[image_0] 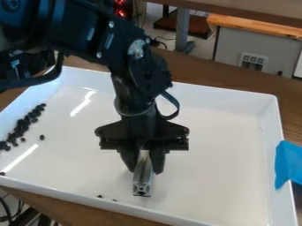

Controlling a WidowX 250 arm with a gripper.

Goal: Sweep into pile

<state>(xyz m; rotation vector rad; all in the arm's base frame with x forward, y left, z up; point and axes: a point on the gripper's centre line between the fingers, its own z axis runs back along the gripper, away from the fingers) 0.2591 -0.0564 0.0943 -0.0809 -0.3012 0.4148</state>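
Below the arm, at the lower middle of the camera view, the black gripper hangs over the white tray, its two fingers closed on a grooved metal bar, one on each side. The bar runs down from between the fingers toward the near rim of the tray, its open-channelled end face pointing toward the camera; whether its underside touches the tray floor I cannot tell. Well apart from the gripper, toward the view's left, most of the small dark pieces lie in a loose slanting band beside the tray's left wall, farther from the near rim than the bar's end at its upper part. One stray piece sits just to the right of that band, and another is at the view's left edge, by the near rim. Two more little specks lie near the front wall, to the left of the bar and a little lower in the view than its end, apart from it. Blue material hangs over the tray's right rim, and the tray rests on a brown wooden table.
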